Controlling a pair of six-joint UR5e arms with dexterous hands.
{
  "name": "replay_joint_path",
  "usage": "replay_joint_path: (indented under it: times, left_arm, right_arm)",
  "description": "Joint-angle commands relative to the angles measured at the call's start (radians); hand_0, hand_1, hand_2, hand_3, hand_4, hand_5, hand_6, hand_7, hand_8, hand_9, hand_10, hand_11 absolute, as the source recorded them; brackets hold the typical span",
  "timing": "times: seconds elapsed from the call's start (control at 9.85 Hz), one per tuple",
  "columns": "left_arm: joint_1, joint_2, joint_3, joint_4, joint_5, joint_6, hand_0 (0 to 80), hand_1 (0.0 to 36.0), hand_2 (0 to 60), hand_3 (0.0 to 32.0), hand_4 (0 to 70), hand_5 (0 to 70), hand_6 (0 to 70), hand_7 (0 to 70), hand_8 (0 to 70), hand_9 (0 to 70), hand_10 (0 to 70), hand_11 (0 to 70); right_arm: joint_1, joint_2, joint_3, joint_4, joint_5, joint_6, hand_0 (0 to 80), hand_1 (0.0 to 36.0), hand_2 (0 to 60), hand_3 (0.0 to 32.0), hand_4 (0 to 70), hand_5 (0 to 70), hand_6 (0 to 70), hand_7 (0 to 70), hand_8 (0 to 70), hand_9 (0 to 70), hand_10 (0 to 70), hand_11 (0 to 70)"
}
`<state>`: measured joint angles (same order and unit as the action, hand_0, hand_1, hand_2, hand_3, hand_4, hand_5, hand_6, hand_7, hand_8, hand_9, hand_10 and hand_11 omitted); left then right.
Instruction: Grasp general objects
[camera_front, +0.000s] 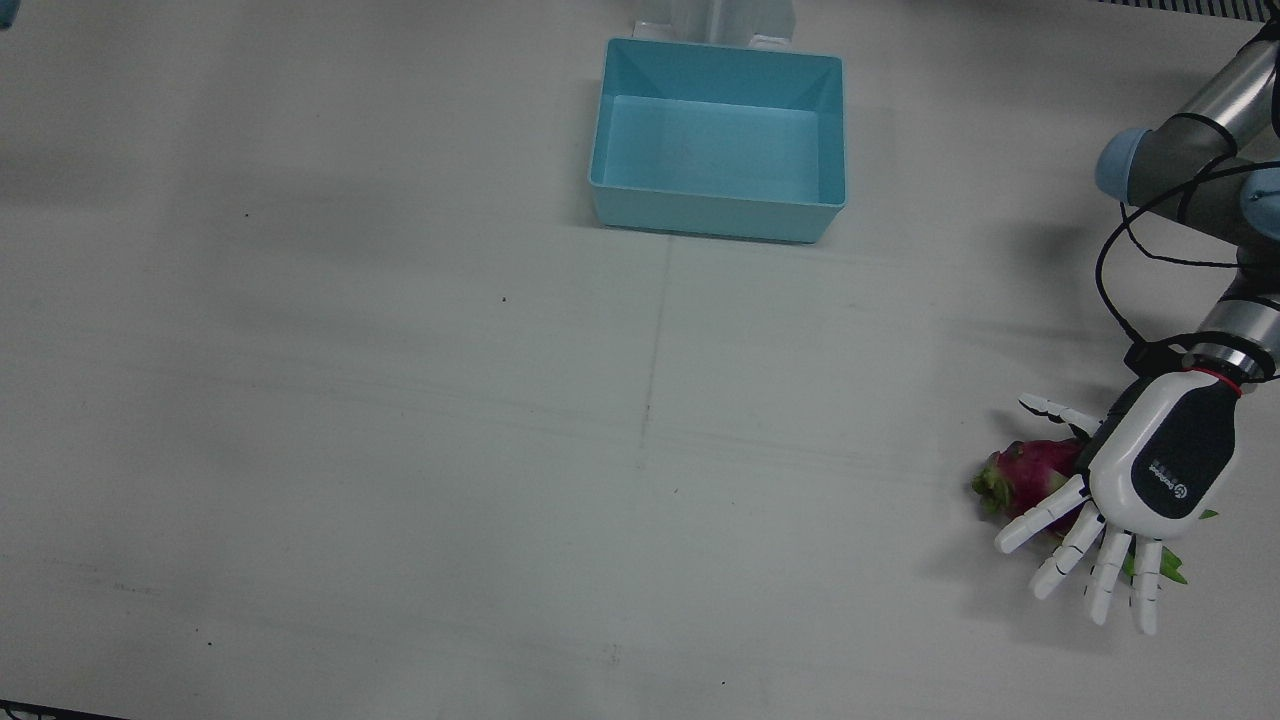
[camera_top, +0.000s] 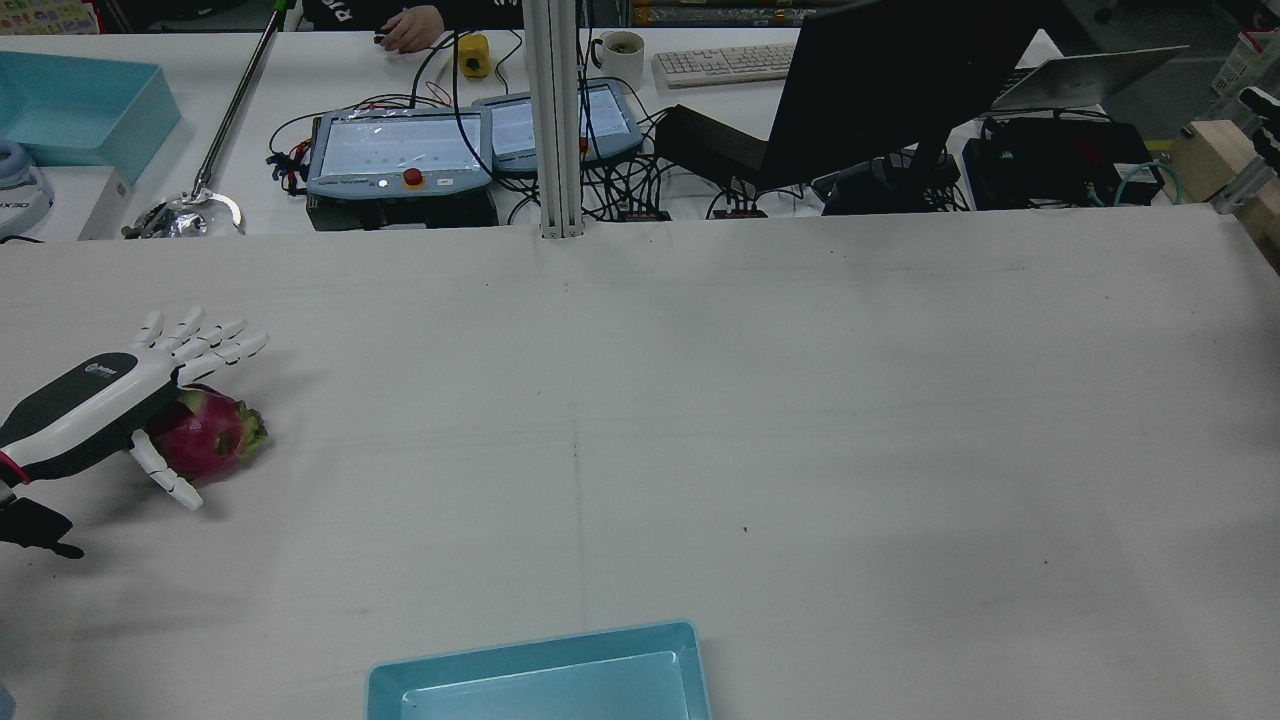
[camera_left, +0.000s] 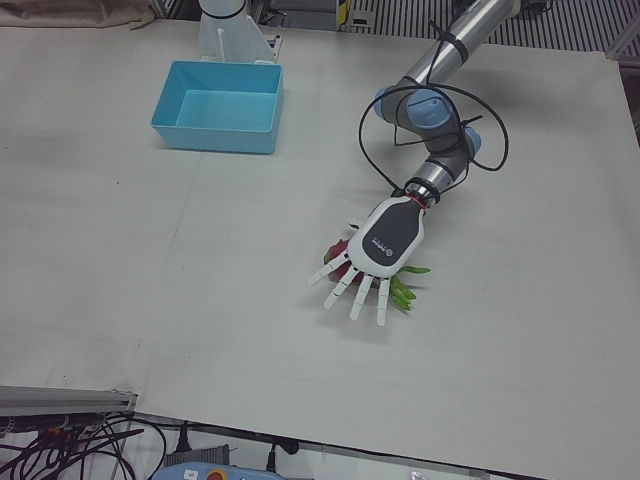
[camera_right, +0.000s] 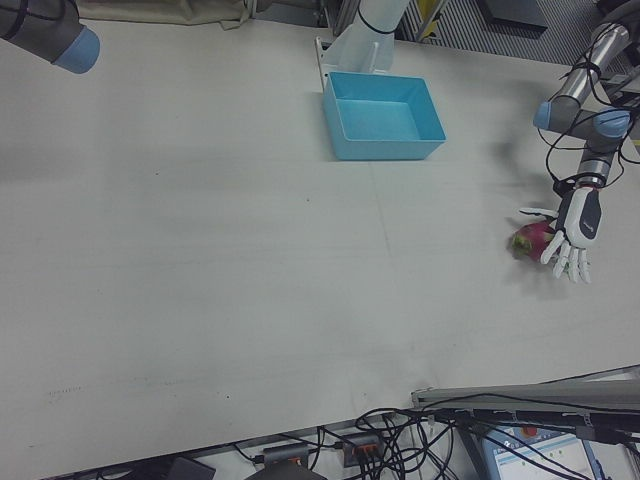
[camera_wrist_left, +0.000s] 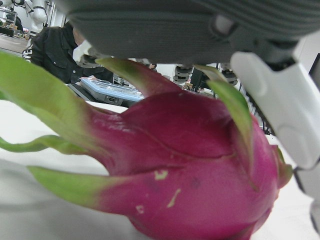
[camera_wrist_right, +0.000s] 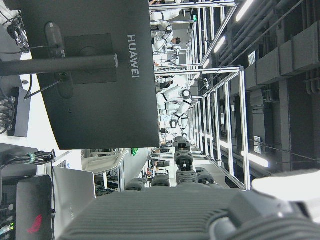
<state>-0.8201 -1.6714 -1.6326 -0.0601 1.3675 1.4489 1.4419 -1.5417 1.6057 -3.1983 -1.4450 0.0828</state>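
Nearest the operators' edge, on the robot's left side of the white table (camera_front: 400, 400), the left hand (camera_front: 1150, 470) hovers palm-down over a dragon fruit (camera_front: 1025, 475), fingers (camera_front: 1075, 550) spread and straight, holding nothing. The fruit lies on the table under the palm; whether the palm touches it is hard to tell. If the fingers curl unevenly, the rounded fruit will likely roll out toward the table's middle, or only its green leaf tips will be caught. Farther off, by the robot's pedestals, an empty blue bin (camera_front: 720, 215) waits. The right hand shows in no table view, but it is open.
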Motion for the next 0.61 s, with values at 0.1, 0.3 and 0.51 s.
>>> replay_joint_path:
  times: [0.1,0.3,0.51]
  left_arm:
    - [0.009,-0.007,-0.001,0.055,-0.001,0.033,52.4,25.3,21.0,32.0,0.0,1.1,0.0,10.0,0.0,0.6,0.0,0.0]
    - [0.009,-0.007,-0.001,0.059,-0.001,0.042,53.4,27.4,28.0,32.0,0.0,5.3,0.0,15.6,0.0,1.7,0.0,0.0]
    - [0.009,-0.007,-0.001,0.059,-0.002,0.044,51.8,24.1,28.4,32.0,0.0,11.4,0.0,23.9,0.2,3.3,1.7,4.7]
  right_arm:
    - [0.0,0.0,-0.001,0.0,0.0,0.0,0.0,0.0,0.0,0.0,0.0,0.0,0.0,0.0,0.0,0.0,0.0,0.0]
    - [0.0,0.0,-0.001,0.0,0.0,0.0,0.0,0.0,0.0,0.0,0.0,0.0,0.0,0.0,0.0,0.0,0.0,0.0]
    - [0.0,0.0,-0.001,0.0,0.0,0.0,0.0,0.0,0.0,0.0,0.0,0.0,0.0,0.0,0.0,0.0,0.0,0.0]
